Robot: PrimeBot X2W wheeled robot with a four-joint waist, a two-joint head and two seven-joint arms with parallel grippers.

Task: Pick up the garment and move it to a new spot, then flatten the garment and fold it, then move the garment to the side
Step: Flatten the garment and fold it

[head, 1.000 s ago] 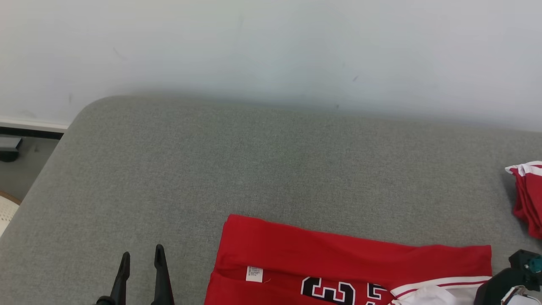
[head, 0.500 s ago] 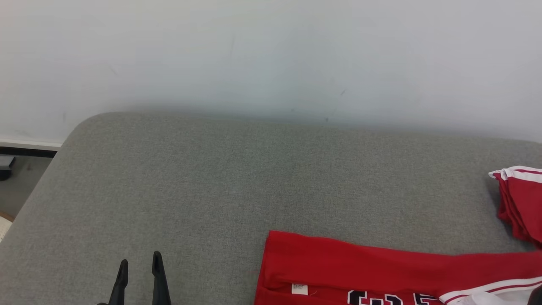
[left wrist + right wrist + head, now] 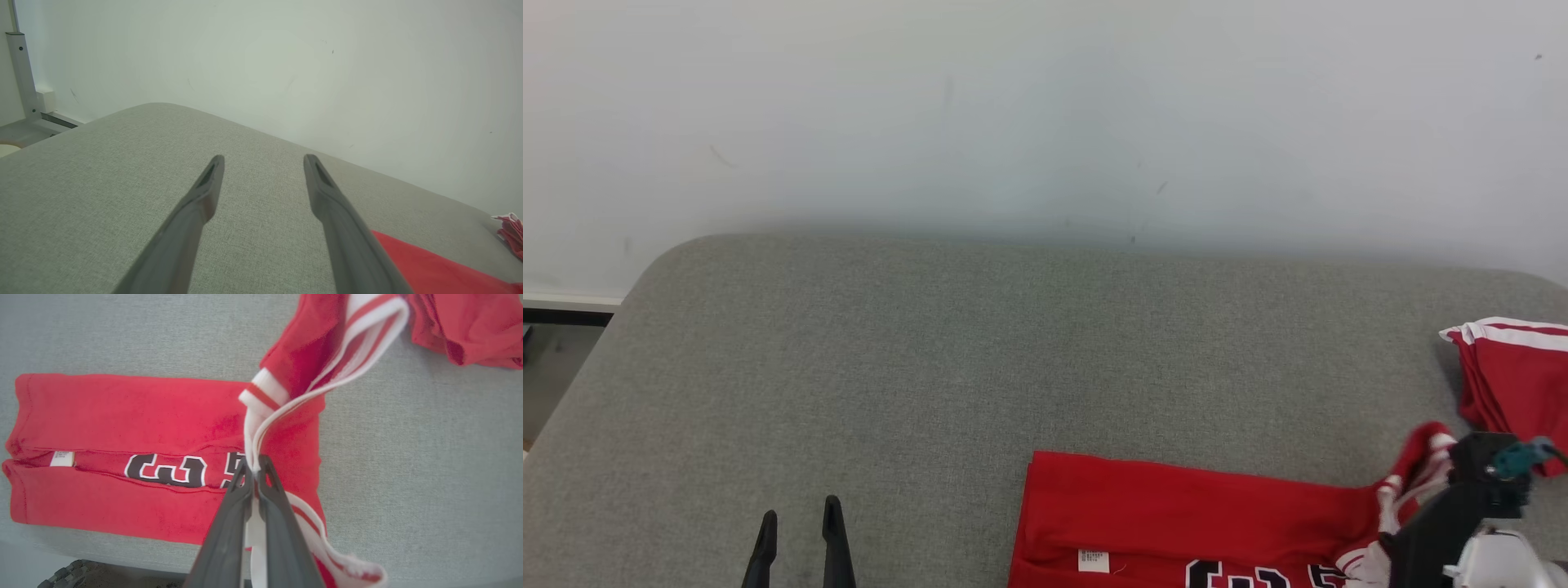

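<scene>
At the near right, right gripper [image 3: 254, 463]: you see its fingers pressed together on the white-and-red trim [image 3: 367, 318] of the garment [image 3: 122, 412]. The trim runs up from the tips in a raised loop.
At the near left, left gripper [image 3: 800, 510]: its fingers are spread wide with nothing between them. It sits over bare cushion [image 3: 890, 367], well apart from the garment.
Under the right gripper, garment: it is red and lies on the cushion at the near right. Both long sides are folded in toward a narrow middle gap. Your right wrist view shows black-and-white numerals [image 3: 167, 469] and a small white tag [image 3: 62, 458] in that gap. The left end lies flat, and the right end is lifted by the pinched trim.
Just past the right gripper, red piece [image 3: 1515, 384]: it is bunched at the cushion's right edge, with white stripes along its top. It is near the lifted end, but you cannot tell whether the two touch.
Under everything, cushion: it is grey woven cloth with a rounded far-left corner, and it bears both red items.
Beyond the left edge, floor [image 3: 556, 367]: a dark strip shows beside the cushion.
At the far side, wall [image 3: 1045, 106]: it is pale with faint scuffs and rises directly behind the cushion.
</scene>
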